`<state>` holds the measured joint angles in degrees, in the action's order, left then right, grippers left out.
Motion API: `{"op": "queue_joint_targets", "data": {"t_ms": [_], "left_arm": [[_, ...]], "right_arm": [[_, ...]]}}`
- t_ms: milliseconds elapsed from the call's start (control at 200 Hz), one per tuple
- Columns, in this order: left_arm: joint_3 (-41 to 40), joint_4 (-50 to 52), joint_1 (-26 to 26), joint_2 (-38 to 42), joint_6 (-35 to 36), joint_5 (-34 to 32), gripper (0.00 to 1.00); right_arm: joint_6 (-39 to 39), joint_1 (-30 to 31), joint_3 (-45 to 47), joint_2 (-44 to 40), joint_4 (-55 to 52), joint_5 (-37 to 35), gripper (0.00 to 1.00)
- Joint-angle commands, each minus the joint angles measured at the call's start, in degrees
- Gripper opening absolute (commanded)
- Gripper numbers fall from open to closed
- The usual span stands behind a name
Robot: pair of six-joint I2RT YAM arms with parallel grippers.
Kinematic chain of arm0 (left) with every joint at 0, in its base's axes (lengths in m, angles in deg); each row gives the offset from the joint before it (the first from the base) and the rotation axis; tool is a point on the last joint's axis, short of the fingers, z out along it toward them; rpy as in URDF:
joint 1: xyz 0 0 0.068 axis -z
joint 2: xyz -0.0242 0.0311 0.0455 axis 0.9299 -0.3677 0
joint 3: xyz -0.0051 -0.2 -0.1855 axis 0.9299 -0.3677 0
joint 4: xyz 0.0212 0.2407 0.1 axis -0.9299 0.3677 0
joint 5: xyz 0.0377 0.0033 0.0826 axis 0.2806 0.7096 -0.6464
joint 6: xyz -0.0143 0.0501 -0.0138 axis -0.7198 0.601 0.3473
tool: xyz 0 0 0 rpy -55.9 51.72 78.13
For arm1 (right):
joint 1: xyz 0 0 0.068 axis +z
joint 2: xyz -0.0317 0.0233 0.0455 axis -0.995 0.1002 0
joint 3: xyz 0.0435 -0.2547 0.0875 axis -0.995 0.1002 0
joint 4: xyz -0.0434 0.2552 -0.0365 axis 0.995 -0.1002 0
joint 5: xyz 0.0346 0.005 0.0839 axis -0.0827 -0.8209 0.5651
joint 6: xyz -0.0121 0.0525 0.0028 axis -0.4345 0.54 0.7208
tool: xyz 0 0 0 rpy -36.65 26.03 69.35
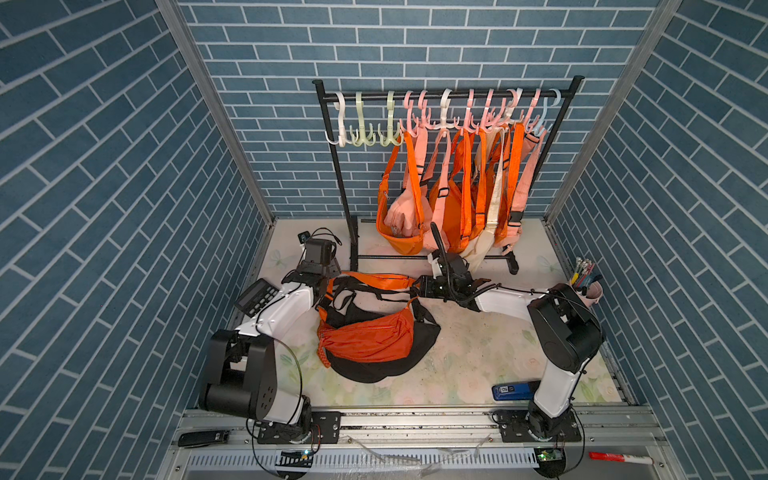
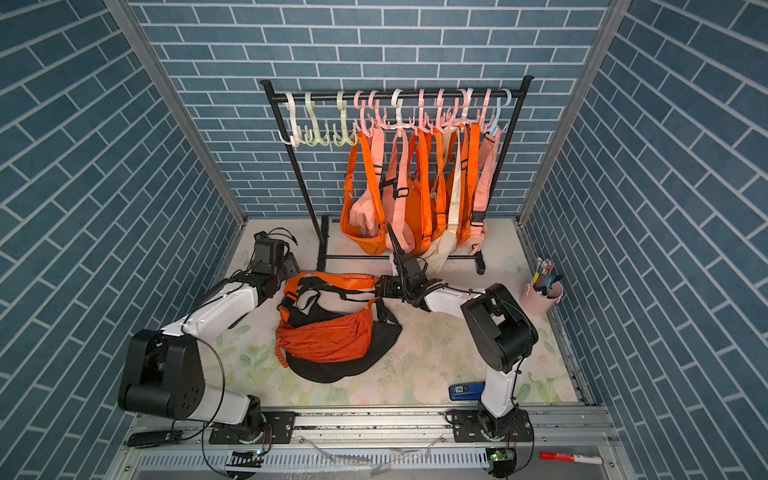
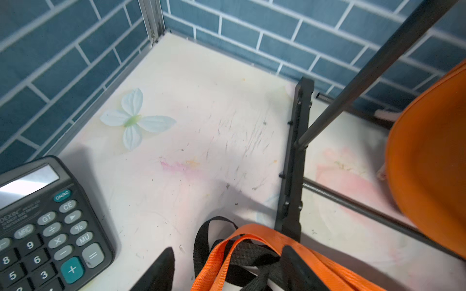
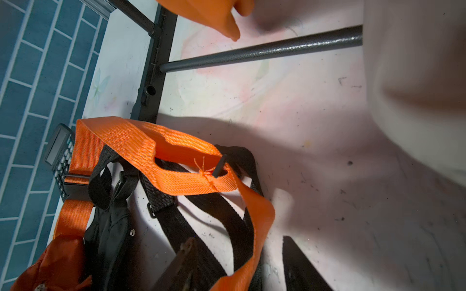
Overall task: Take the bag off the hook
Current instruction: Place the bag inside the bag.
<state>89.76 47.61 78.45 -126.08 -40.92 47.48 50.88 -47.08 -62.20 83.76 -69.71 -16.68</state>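
The orange bag (image 1: 365,336), a crinkled nylon pouch, is off the hooks (image 1: 361,133). It lies flat on the table (image 1: 478,357) atop a black bag (image 1: 374,368), on the arm-base side of both claws. Its woven strap (image 4: 131,138) runs between the spread, unclamped fingers of the right gripper (image 4: 237,238). The left gripper (image 3: 228,249) is likewise apart, with straps lying between its fingers and a calculator (image 3: 45,226) beside it. To the right of the right gripper, a pink cup (image 1: 592,293) holds pens (image 1: 582,270). Beyond both claws, plastic hooks on a black tube rack (image 1: 444,96) carry hanging bags (image 1: 457,199); one apparently contains a pink bag.
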Motion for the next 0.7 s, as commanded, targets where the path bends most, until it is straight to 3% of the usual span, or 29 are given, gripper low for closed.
{"op": "queue_joint_targets", "data": {"t_ms": [0, 165, 300, 510, 695], "left_arm": [[1.0, 1.0, -0.1, 4.1, 0.2, 0.3, 0.71], [0.9, 3.7, -0.1, 11.9, 2.0, 1.1, 0.82], [2.7, 7.9, -0.1, 17.2, 3.9, 3.2, 0.99], [6.6, 14.7, -0.2, 23.5, 9.8, 5.9, 1.00], [7.8, 18.4, -0.2, 26.7, 14.0, 9.1, 0.99]], "right_arm": [[-2.9, 0.1, 0.5, -6.2, -3.0, -1.4, 0.57], [-6.7, 0.4, 0.9, -13.1, -8.7, -4.0, 0.63], [-10.3, 0.7, 0.6, -19.3, -13.5, -6.2, 0.67], [-14.7, 0.7, -4.5, -25.4, -22.0, -9.3, 0.68], [-16.0, 0.7, -12.6, -24.7, -27.9, -11.2, 0.64]]}}
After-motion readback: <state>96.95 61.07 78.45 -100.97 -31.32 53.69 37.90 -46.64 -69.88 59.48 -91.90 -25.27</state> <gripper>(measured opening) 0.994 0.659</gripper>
